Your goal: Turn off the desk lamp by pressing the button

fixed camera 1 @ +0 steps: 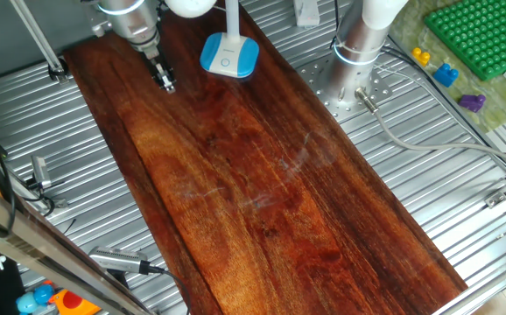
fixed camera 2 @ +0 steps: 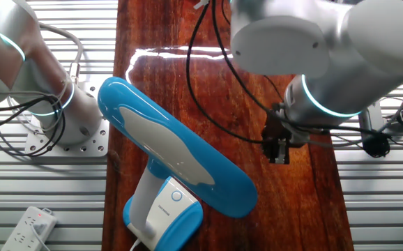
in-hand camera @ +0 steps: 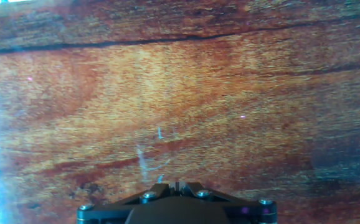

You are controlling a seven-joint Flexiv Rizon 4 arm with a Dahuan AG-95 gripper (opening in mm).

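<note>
The desk lamp stands at the far end of the wooden board, with its light-blue base (fixed camera 1: 229, 55) and white stem (fixed camera 1: 232, 17). The small round button (fixed camera 1: 226, 62) sits on the white centre panel. In the other fixed view the blue and white lamp head (fixed camera 2: 180, 157) hangs over the base (fixed camera 2: 161, 217), and the button (fixed camera 2: 177, 196) shows just below the head. My gripper (fixed camera 1: 165, 81) hangs above the bare board to the left of the lamp, apart from it, and also shows in the other fixed view (fixed camera 2: 278, 150). In the hand view the fingertips (in-hand camera: 175, 185) touch, shut and empty, over wood only.
The wooden board (fixed camera 1: 262, 184) lies on a ribbed metal table. A second robot column (fixed camera 1: 362, 39) stands right of the lamp. A green rack (fixed camera 1: 481, 35) and small coloured pieces lie at the far right. A power strip (fixed camera 2: 27, 226) lies by the lamp. Bright glare marks the board (fixed camera 2: 173, 52).
</note>
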